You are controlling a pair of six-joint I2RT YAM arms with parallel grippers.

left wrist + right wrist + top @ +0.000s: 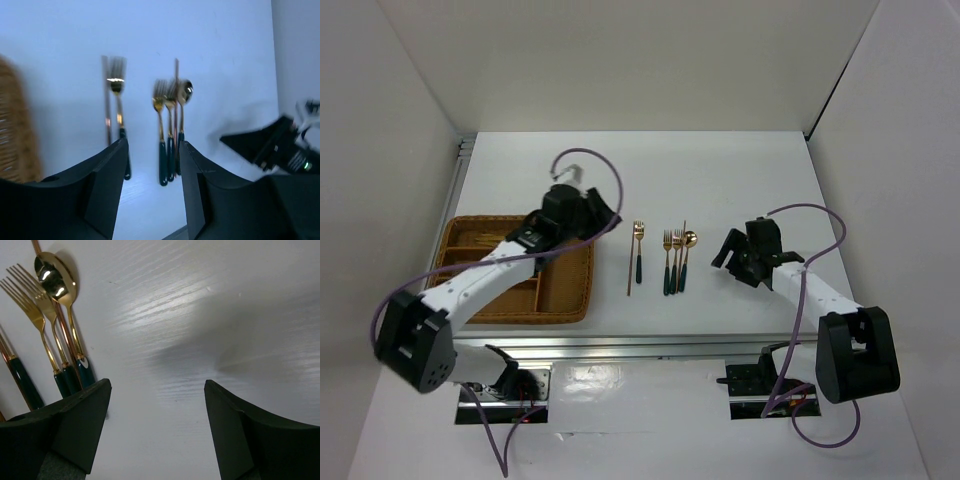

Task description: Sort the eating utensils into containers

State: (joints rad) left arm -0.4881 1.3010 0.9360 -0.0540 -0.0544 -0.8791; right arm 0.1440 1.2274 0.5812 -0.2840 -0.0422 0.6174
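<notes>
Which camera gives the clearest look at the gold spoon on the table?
The right wrist view: the spoon lies close and sharp, its bowl gleaming. The left wrist view shows the spoon blurred, and the top external view shows the spoon whole but tiny.

The left arm (485,275) reaches up and to the right from its base at the near edge, white forearm slanting, wrist bent so the left claw (610,222) points rightward. Seen from its own wrist, its two dark fingers (107,170) stand apart with nothing between them. The right arm (815,290) stretches leftward from its base, and the right claw (725,250) is aimed left. Its fingers are spread wide, gripping nothing.
</notes>
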